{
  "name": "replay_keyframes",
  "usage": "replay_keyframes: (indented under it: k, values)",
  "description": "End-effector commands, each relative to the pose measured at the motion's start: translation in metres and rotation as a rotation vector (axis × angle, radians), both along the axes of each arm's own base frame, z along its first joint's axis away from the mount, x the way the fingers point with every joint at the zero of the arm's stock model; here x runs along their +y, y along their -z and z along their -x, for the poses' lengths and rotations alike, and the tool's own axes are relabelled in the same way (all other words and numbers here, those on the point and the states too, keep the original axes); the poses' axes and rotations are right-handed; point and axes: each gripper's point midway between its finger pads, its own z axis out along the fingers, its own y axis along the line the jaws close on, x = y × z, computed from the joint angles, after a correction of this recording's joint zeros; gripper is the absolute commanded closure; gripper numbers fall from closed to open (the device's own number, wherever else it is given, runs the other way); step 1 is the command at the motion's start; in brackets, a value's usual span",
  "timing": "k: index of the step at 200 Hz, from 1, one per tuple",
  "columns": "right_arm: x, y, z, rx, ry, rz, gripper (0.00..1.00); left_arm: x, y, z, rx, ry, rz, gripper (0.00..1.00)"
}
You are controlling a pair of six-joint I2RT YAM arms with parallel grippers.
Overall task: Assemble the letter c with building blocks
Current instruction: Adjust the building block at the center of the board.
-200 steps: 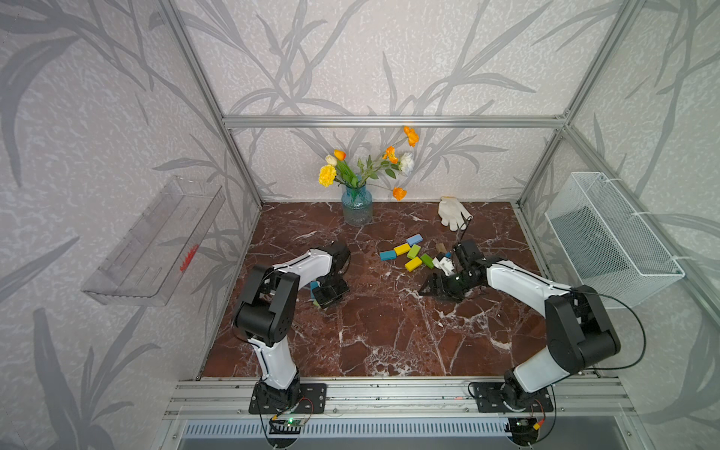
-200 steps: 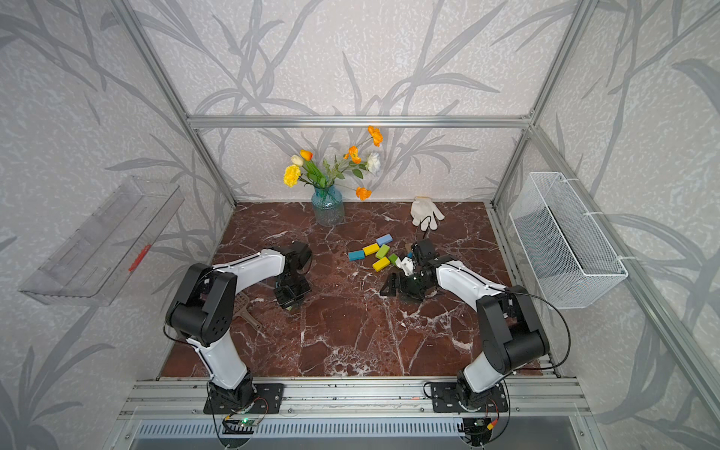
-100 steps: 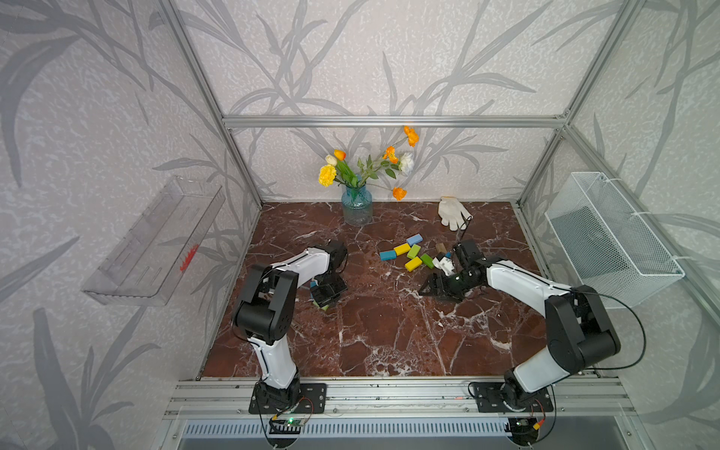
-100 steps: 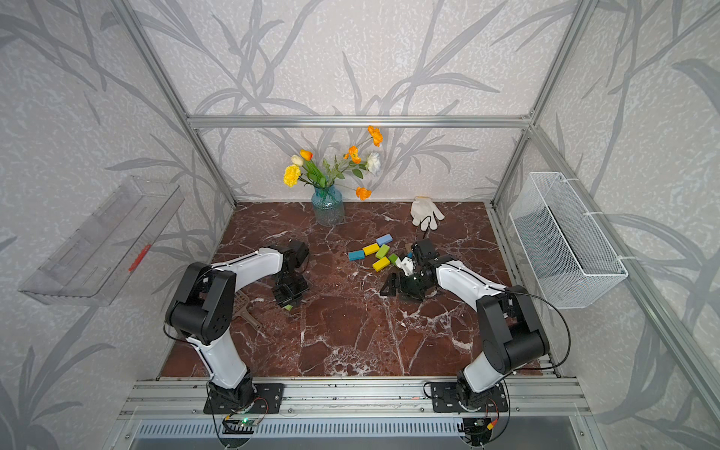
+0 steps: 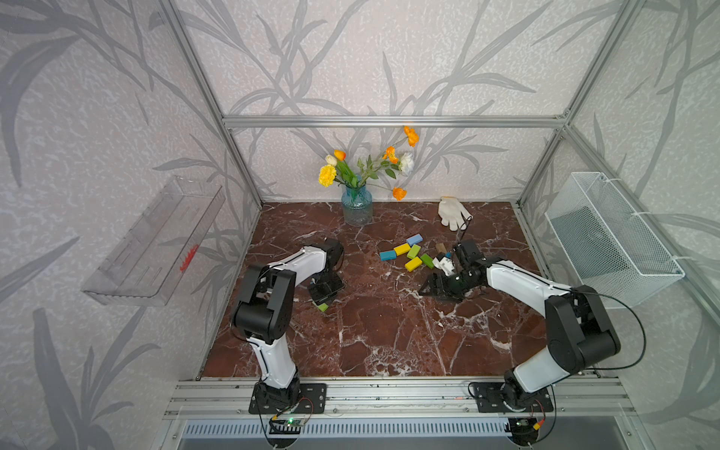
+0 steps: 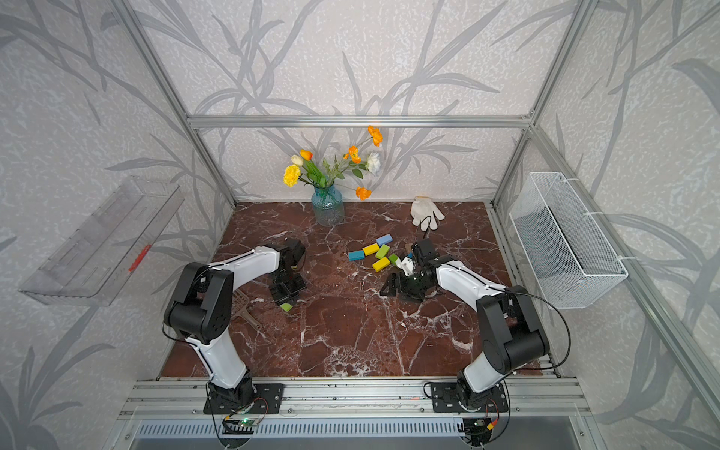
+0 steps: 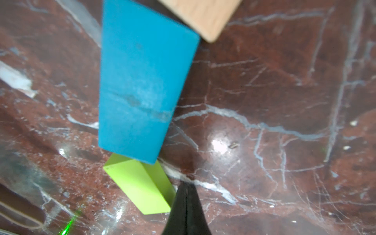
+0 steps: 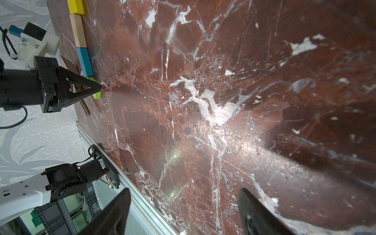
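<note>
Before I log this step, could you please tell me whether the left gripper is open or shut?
Shut: the left gripper has its jaws pressed together with no gap and nothing between them, its tip beside the lime block.

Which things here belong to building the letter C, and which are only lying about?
Belong to the job:
line of four blocks
loose blocks

Only lying about:
white glove
vase of flowers
wire basket
clear tray
</note>
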Motion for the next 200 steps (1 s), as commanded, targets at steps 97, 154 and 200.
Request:
replay_keyframes:
  k: [97, 154, 200]
  values:
    - [0.010, -0.011, 0.000, -0.019, -0.012, -0.016, 0.18, 0.010, -0.025, 0.051, 0.057, 0.107, -0.053, 1.00]
    - [0.010, -0.012, 0.003, -0.019, -0.017, -0.012, 0.18, 0.004, -0.010, 0.043, 0.066, 0.154, -0.029, 1.00]
    - [0.010, -0.012, 0.003, -0.018, -0.015, -0.011, 0.18, 0.003, 0.002, 0.038, 0.101, 0.178, -0.037, 1.00]
